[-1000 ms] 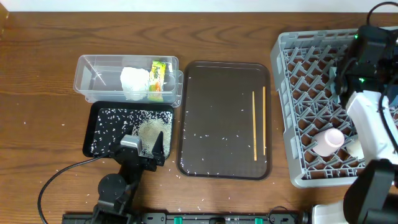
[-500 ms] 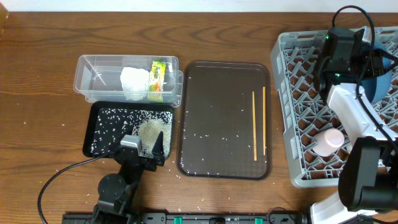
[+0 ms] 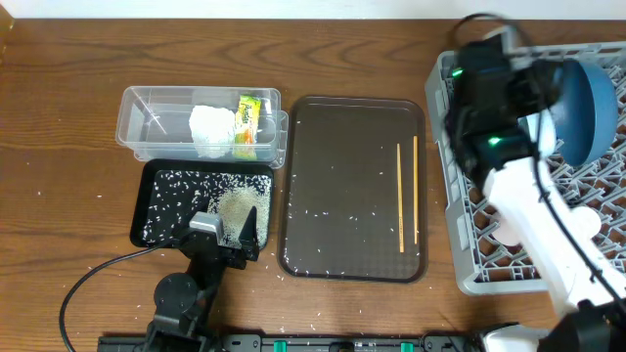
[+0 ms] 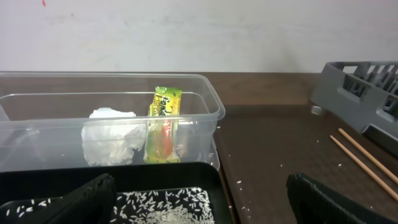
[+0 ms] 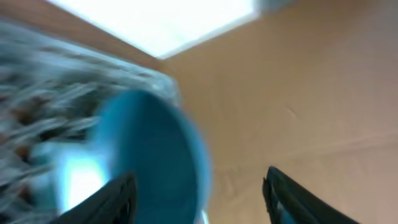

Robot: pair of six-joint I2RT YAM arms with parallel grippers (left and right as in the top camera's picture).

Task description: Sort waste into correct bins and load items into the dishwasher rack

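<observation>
Fingers (image 4: 87, 202) of left gripper (image 4: 199, 190) spread, empty; right gripper (image 5: 199, 180) likewise apart, beside dark-blue bowl (image 3: 585, 98)

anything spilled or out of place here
Loose rice grains are scattered over the brown serving tray and on the wooden table around the black tray, outside any bin.

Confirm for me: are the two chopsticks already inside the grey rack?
No, both chopsticks lie on the brown tray, left of the rack.

Brown tray (image 3: 342, 176) on wooden table (image 3: 59, 196)
</observation>
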